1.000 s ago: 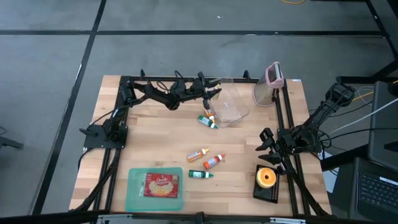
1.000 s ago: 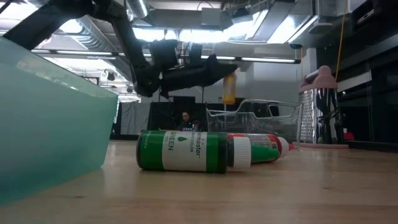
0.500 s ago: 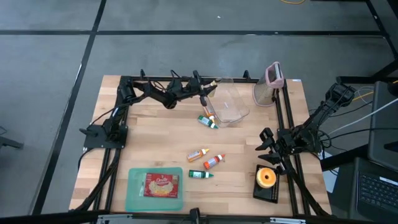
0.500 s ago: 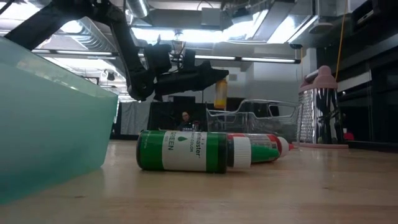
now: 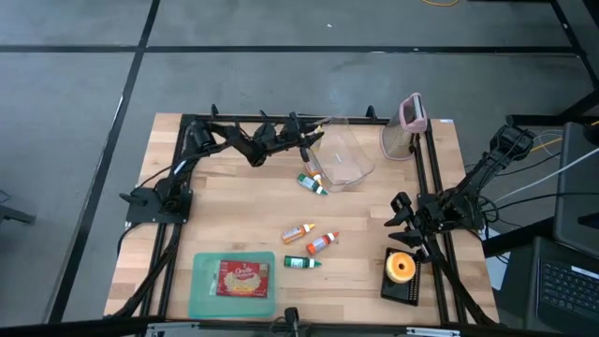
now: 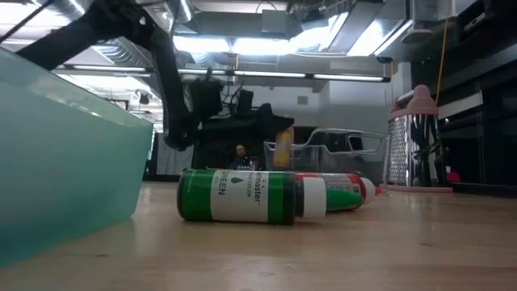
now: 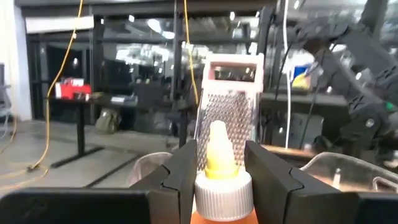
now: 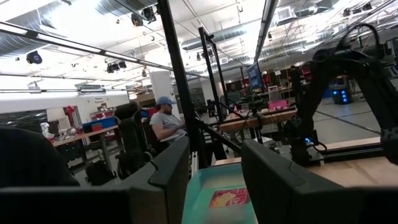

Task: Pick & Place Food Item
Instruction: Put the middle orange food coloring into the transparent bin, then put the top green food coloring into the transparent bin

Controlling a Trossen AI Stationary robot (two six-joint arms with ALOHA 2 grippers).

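My left gripper (image 5: 306,147) reaches along the table's far edge and is shut on a small orange bottle (image 6: 283,146) with a white cap and yellow nozzle (image 7: 217,146). It hangs just left of a clear plastic container (image 5: 343,159). Several other small bottles lie on the table: a green-capped one (image 5: 314,183), an orange one (image 5: 298,232), a red one (image 5: 321,243) and a green one (image 5: 302,263). My right gripper (image 5: 402,221) is open and empty at the right side. My left gripper pinches the bottle between its two fingers (image 7: 177,180) at its upper end, by the white cap (image 7: 224,186). The fingers come about level from the table's left. The bottle stands upright, nozzle up, and is lifted clear of the table.
A teal tray (image 5: 202,290) with a food packet (image 5: 243,278) lies at the near left. A metal grater (image 5: 404,129) stands at the far right. A black stand with an orange disc (image 5: 401,270) sits near right. A person sits in the room beyond.
My left gripper has gone down and a little toward the table's left, away from above the clear container, still shut on the bottle. The bottle has stayed upright and hangs lower than before.
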